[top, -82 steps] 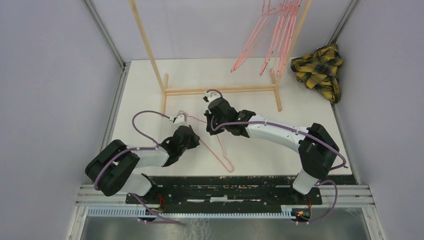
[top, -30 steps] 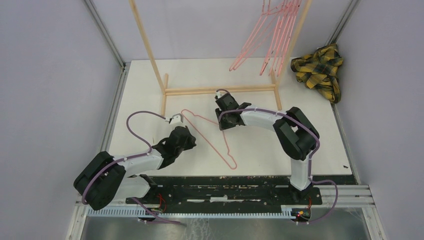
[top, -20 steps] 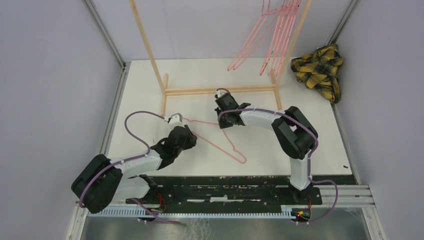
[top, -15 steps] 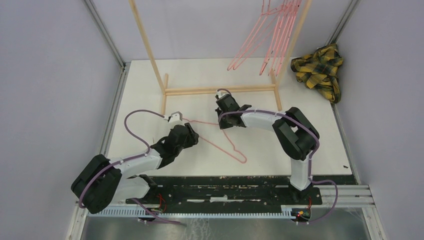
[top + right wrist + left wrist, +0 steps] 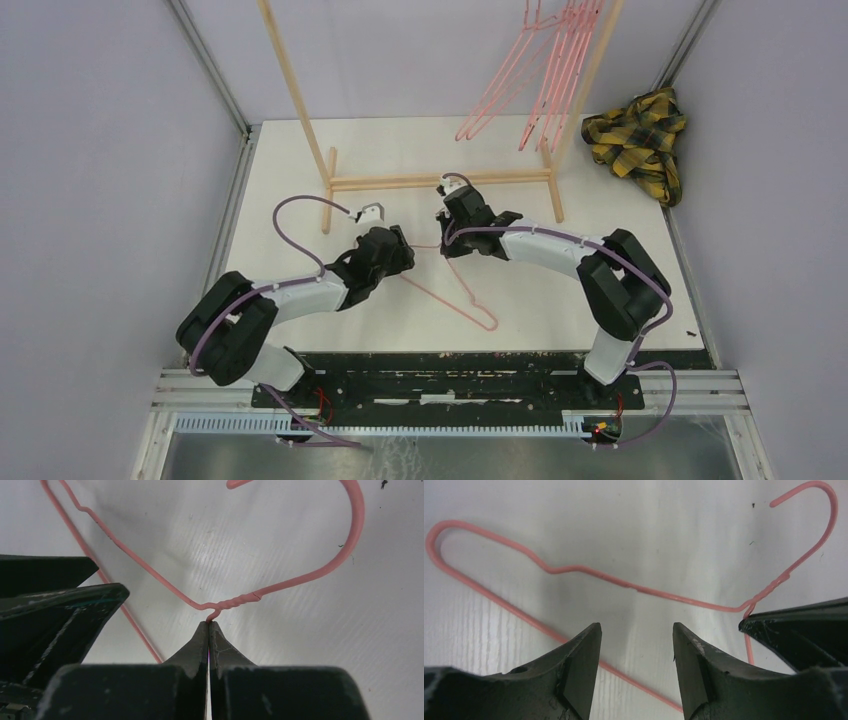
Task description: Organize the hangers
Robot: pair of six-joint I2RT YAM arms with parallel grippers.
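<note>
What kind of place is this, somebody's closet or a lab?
Most likely a robotics test cell, not a closet: left arm and right arm bolted to a white table, plain grey walls boxing it in, a small wooden rack holding pink hangers.

The top camera looked down from high behind the arms, bases at the frame's bottom. Each wrist camera looked down from very close, past its own fingers. All three saw the pink hanger on the white table.
</note>
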